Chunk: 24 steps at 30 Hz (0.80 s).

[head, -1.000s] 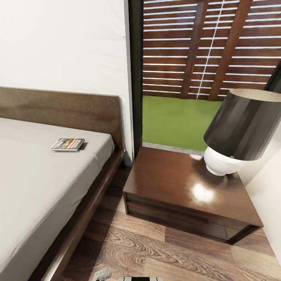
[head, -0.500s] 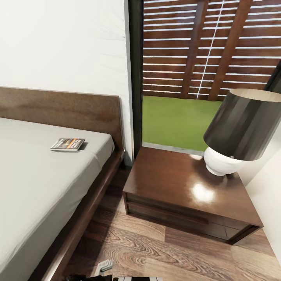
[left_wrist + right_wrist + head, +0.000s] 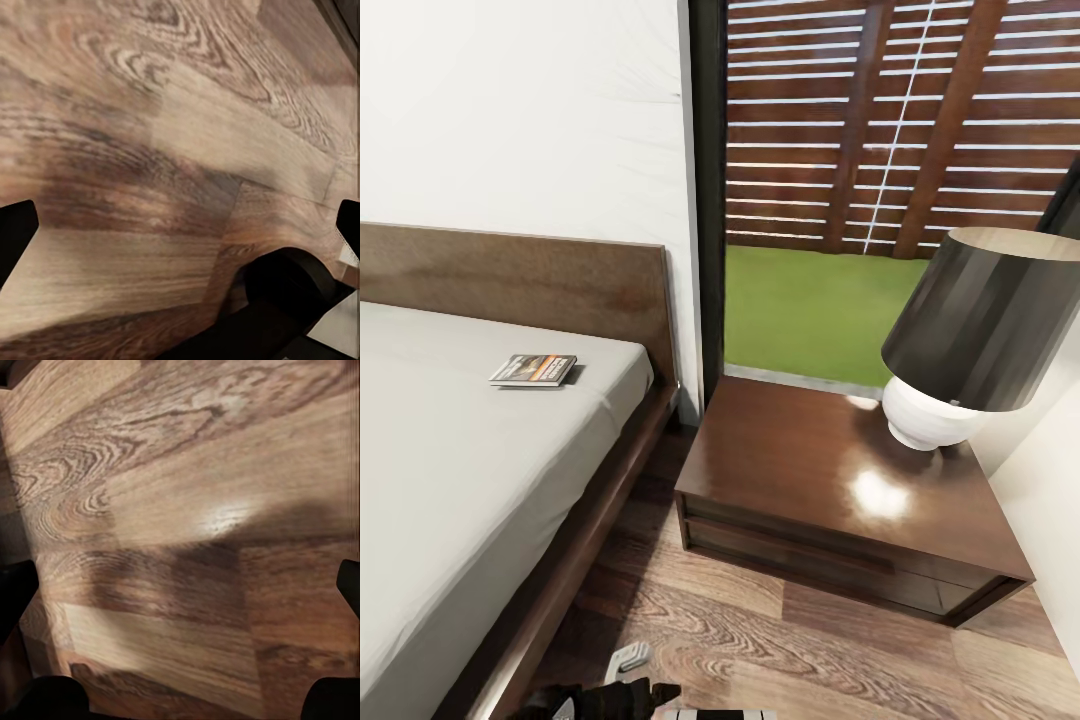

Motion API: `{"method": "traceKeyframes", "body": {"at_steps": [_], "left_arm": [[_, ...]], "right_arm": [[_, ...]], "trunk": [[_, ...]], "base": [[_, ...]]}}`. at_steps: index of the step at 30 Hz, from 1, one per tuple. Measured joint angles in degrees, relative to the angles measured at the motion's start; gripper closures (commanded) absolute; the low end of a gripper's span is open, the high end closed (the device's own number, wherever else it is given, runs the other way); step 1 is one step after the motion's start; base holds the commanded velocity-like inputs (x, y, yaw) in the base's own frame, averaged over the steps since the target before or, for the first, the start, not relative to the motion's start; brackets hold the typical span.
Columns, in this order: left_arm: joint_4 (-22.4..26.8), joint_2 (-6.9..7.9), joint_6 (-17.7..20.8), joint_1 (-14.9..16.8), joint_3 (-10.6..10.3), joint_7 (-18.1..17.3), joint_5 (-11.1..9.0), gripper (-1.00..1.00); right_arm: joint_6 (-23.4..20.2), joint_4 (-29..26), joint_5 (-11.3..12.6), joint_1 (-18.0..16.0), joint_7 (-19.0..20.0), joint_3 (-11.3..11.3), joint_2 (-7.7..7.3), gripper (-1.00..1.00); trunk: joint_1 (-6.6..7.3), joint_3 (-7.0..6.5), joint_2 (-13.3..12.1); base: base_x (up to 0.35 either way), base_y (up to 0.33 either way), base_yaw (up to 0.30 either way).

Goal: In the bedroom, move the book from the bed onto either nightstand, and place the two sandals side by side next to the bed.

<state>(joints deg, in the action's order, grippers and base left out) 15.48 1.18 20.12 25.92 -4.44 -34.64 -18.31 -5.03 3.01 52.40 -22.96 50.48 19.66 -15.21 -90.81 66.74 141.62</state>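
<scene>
One book point(image 3: 533, 370) lying flat, well beyond both empty, wide-open grippers; likely light, thin, stiff; pinching along an overhanging edge advised.

Bed point(image 3: 450, 480) cut off at left, lamp point(image 3: 975, 335) cropped at right, book point(image 3: 533, 370) lettering unreadable (too small)

Head view, bottom edge: left arm point(image 3: 600, 693) reads as matte black links with a small light-grey block with rounded corners on top; a white panel with dark stripes sits beside it. Left end effector point(image 3: 180, 225): two black fingertips at the frame edges, plus a rounded black housing and a white panel. Right end effector point(image 3: 180, 585): black fingertips, two dark rounded lobes.
</scene>
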Motion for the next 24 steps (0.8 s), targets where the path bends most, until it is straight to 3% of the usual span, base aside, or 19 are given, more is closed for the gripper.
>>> {"method": "traceKeyframes", "body": {"at_steps": [11, 24], "left_arm": [[3.0, 0.03, 0.7, 0.0, 1.8, -0.1, 0.0, -1.00], [12.1, -1.03, 7.7, 0.0, 3.8, -0.1, -0.2, -1.00]], "right_arm": [[0.1, 0.0, 0.1, 0.0, -1.6, 0.0, 0.77, -1.00], [0.1, 0.0, 0.1, 0.0, -1.8, -0.1, 1.04, -1.00]], "trunk": [[0.00, 0.00, 0.0], [0.00, 0.00, 0.0]], "base": [[0.000, 0.000, 0.000], [0.000, 0.000, 0.000]]}}
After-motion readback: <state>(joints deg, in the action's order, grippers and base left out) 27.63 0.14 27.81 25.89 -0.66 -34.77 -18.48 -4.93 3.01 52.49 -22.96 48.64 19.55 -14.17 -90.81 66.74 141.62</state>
